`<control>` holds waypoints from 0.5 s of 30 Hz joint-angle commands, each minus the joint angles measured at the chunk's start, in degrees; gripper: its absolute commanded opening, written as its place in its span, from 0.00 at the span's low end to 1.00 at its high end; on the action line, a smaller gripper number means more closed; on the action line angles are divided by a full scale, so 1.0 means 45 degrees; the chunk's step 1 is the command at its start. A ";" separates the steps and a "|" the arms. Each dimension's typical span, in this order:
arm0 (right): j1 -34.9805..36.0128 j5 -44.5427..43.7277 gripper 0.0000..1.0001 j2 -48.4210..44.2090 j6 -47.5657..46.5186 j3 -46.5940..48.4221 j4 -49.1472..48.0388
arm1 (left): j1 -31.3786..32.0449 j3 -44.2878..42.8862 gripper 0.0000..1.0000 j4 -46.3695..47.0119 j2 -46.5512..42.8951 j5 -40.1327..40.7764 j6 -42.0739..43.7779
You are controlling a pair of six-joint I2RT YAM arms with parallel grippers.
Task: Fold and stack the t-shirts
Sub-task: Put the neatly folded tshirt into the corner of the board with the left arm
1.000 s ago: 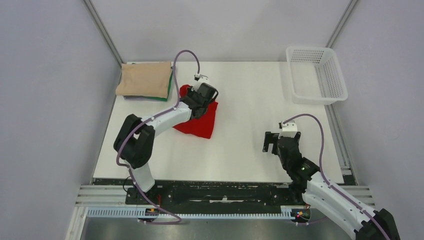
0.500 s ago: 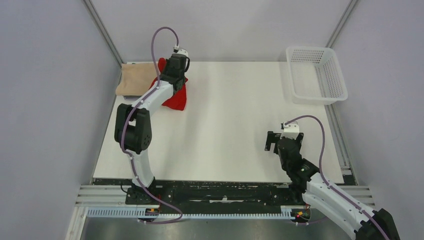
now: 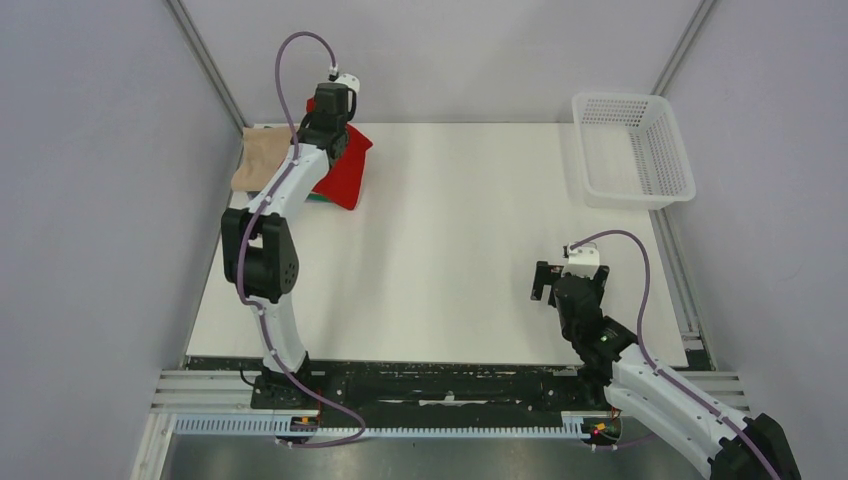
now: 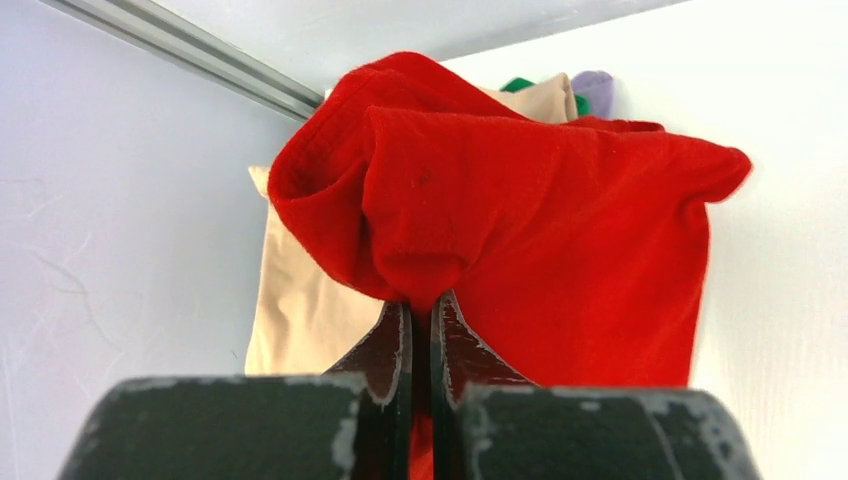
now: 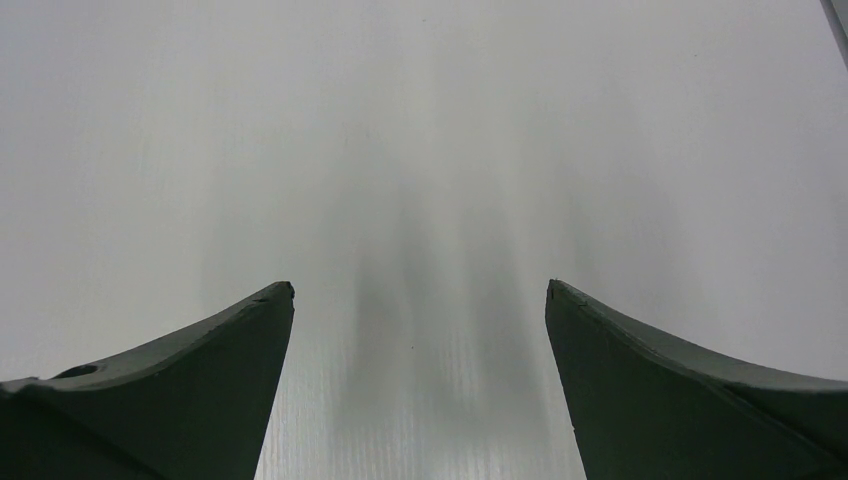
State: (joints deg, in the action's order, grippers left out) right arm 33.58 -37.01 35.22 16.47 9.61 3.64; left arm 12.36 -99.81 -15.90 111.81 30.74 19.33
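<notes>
The left gripper (image 4: 420, 305) pinches the red shirt (image 4: 560, 220) tight, just above the beige shirt (image 4: 295, 320). It should lower slowly, flat and lined up. The right gripper (image 5: 420, 300), far from the beige shirt, has fingers wide apart.

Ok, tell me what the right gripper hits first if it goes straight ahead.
The right gripper, open and empty, points down at the table. It would probably touch that first; nothing else shows in its line.

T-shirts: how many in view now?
4: red shirt in the left gripper, far-left corner; beige shirt below it; green shirt edge under that. Purple sliver is another.
</notes>
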 commanded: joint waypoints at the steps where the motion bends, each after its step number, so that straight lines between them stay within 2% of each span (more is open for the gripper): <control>1: -0.0002 -0.0420 0.98 -0.0105 0.0070 -0.0035 -0.0445 | 0.0046 -0.0788 0.02 -0.0310 -0.1256 -0.0435 -0.0463; 10: -0.0002 -0.0451 0.98 -0.0380 0.0105 -0.0089 -0.0415 | 0.0046 -0.1627 0.02 -0.1212 -0.2004 -0.0845 -0.1215; 15: -0.0002 -0.0569 0.98 -0.0425 0.0188 -0.0096 -0.0345 | 0.0027 -0.2013 0.02 -0.1428 -0.2049 -0.0698 -0.1024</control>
State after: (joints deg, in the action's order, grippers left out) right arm 33.58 -37.43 33.91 16.49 9.50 3.60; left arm 12.62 -105.25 -23.24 106.39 27.64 16.21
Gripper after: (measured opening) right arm 0.979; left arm 0.055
